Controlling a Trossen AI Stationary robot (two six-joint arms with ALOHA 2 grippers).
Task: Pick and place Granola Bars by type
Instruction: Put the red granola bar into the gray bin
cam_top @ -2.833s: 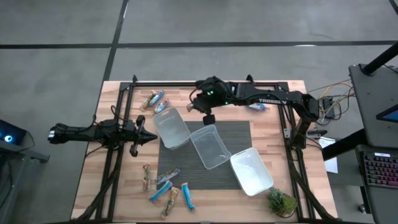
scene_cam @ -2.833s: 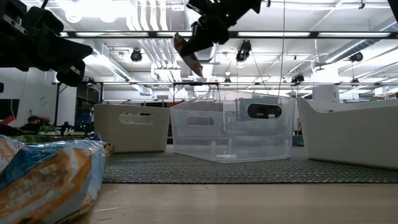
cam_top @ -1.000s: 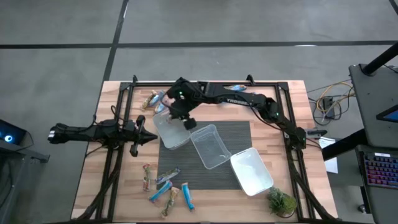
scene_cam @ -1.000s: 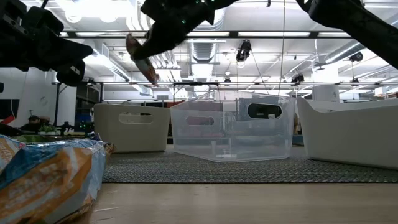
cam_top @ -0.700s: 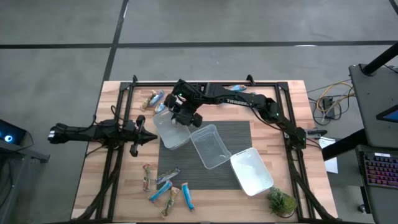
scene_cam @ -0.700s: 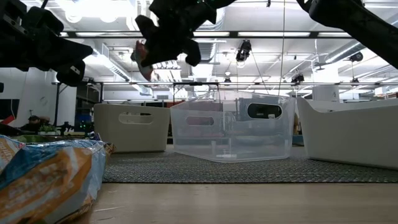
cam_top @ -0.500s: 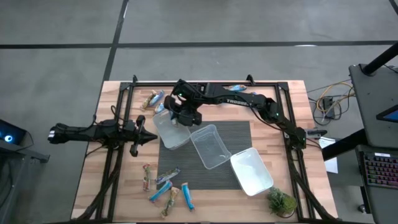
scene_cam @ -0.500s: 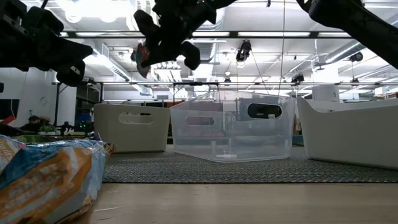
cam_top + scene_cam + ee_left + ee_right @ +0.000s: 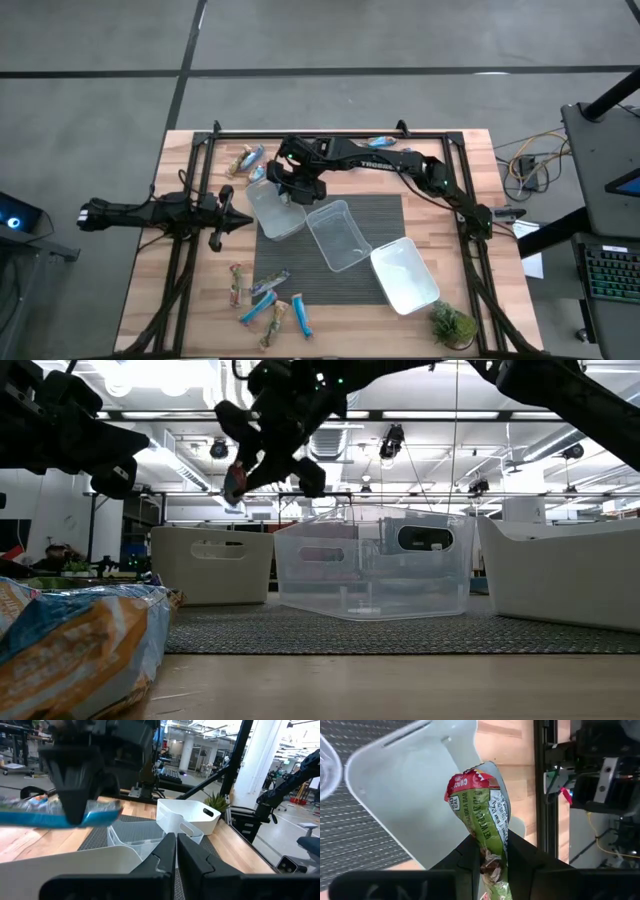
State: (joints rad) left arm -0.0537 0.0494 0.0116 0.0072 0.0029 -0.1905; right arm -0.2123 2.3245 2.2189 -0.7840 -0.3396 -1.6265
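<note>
A tan granola bar (image 9: 485, 815) with red and green print is pinched between the fingers of the right gripper (image 9: 489, 851), which hangs above the leftmost clear tub (image 9: 275, 207). Two more tubs (image 9: 340, 234) sit in a row beyond it on a dark mat (image 9: 385, 215). The left gripper (image 9: 240, 222), fingers pressed together and holding nothing, waits beside that tub. Other bars (image 9: 265, 300) lie scattered on the wooden table (image 9: 480, 300) nearby.

Left tub (image 9: 276, 208) open below me, nothing inside. Middle tub (image 9: 340, 235) touching its right side. My left arm (image 9: 160, 214) parked just left.
</note>
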